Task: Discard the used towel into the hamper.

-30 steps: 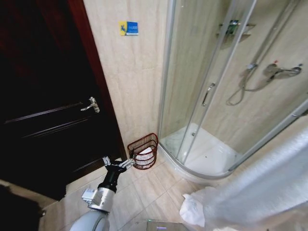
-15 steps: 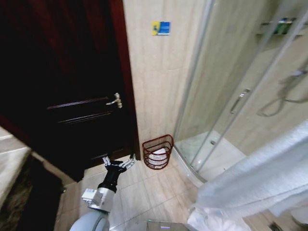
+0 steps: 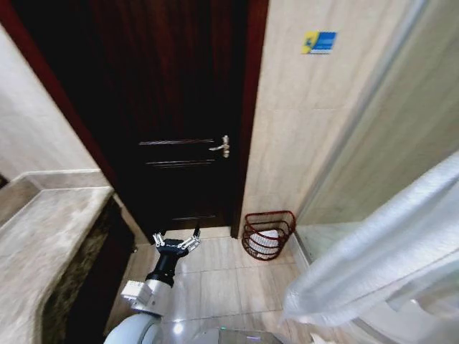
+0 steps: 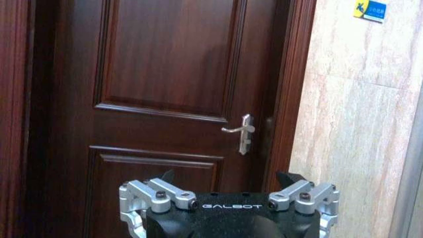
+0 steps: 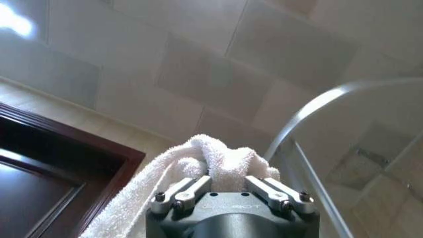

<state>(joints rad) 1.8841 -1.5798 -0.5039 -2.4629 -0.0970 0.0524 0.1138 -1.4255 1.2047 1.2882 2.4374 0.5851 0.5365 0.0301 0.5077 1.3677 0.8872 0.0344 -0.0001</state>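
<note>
Head view: towel's clamped in the right gripper, red wire-mesh hamper [image 3: 268,234] sits on the beige tiled floor [image 3: 215,279] by the wall.

Right gripper [image 5: 229,184] has its fingers pinched on a white fluffy terry towel [image 5: 218,161], which bunches up just past the fingertips and drapes down one side; the white cloth [image 3: 380,251] fills that side of the head view too. Left gripper [image 3: 176,241] hangs low with fingers spread wide, holding nothing, facing the dark brown wooden door [image 4: 165,74] with its silver lever handle [image 4: 241,133]. The hamper is off to that gripper's right, near but apart, with something white inside.
</note>
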